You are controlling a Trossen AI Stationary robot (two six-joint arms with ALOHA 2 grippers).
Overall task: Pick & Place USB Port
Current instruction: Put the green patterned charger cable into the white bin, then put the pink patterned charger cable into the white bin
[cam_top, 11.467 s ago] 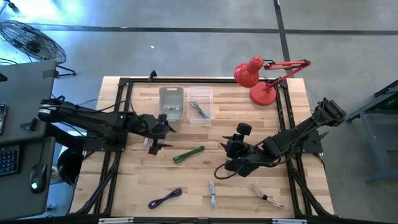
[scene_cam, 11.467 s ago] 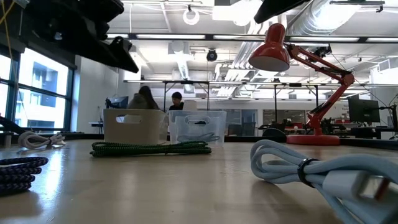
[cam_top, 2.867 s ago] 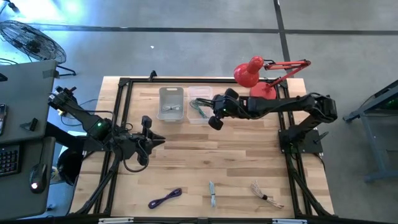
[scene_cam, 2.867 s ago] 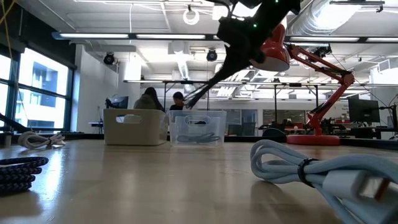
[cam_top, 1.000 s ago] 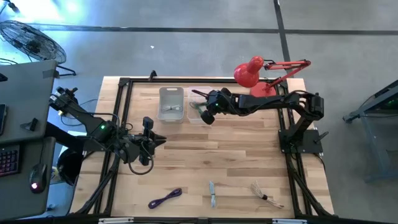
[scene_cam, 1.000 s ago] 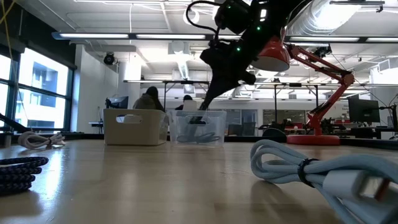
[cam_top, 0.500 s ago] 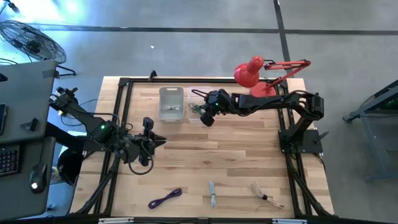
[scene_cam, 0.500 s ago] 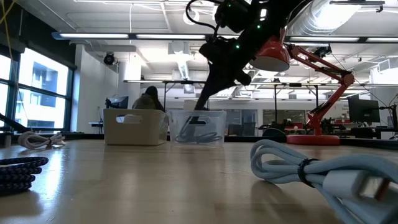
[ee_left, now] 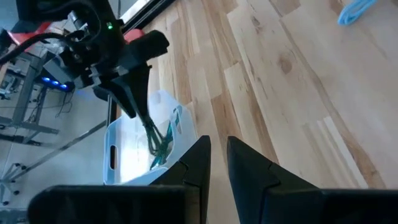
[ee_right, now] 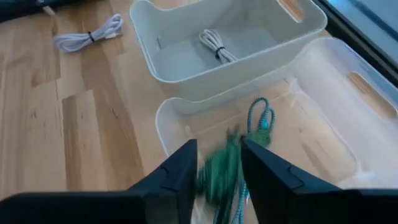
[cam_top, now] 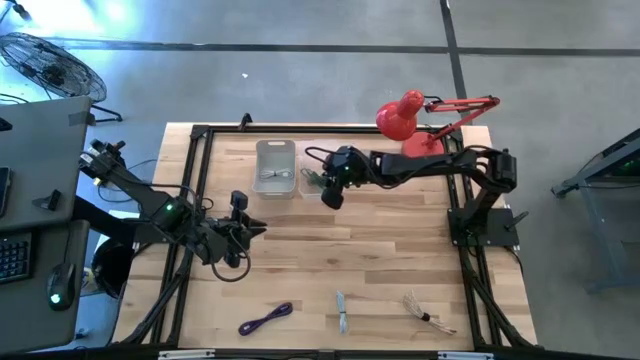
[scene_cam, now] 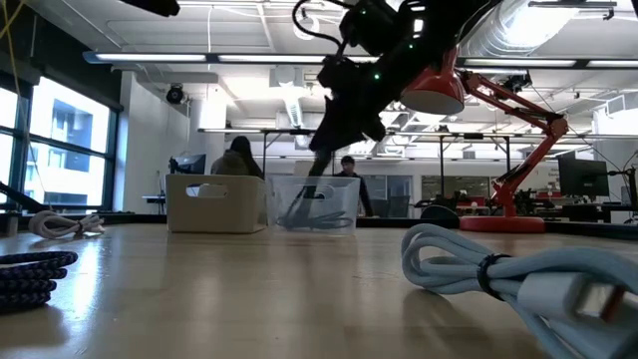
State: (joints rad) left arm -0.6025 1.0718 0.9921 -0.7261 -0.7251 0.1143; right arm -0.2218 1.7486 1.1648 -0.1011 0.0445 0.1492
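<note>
The right gripper is held over the near edge of the clear bin at the far side of the counter, its fingers closed on a green cable that hangs down into the bin, beside a teal cable already lying there. A white cable is seen in the grey bin just beside. The left gripper is parked high over the counter's left part, fingers narrowly parted, nothing held
</note>
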